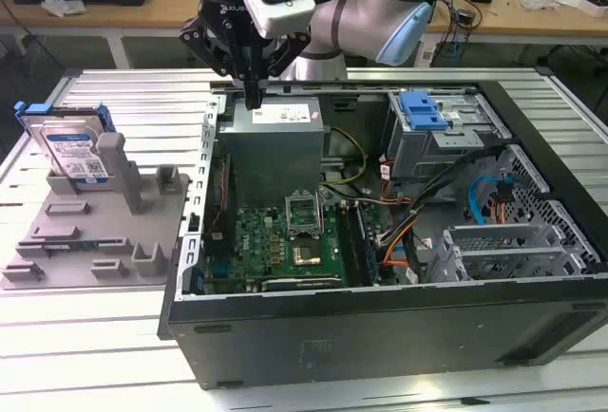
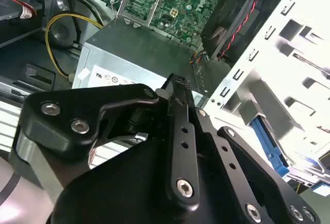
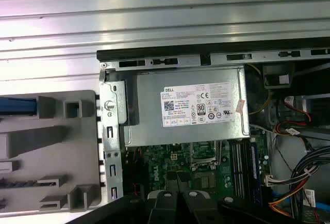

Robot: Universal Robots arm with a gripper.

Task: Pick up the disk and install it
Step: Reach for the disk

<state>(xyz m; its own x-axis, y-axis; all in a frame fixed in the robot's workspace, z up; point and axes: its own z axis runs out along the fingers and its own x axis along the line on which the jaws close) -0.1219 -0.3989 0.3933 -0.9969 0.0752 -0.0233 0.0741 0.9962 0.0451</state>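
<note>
Currently the end effector (image 1: 253,97) hangs over the far end of the open computer case (image 1: 380,341), its tips just above the grey power supply (image 1: 275,141). Its fingers (image 2: 180,87) are pressed together and hold nothing. The disk (image 1: 74,154) is well apart from it, towards the exterior view's left, outside the case. It stands on edge, leaning slightly, in a slot at the far end of a grey plastic fixture (image 1: 95,241) on the slatted metal bench (image 1: 85,355), with its blue carrier frame showing along the top. Inside the case, the green motherboard (image 1: 285,236) lies beside the power supply, and a blue-latched drive cage (image 1: 437,122) sits towards the exterior view's right.
</note>
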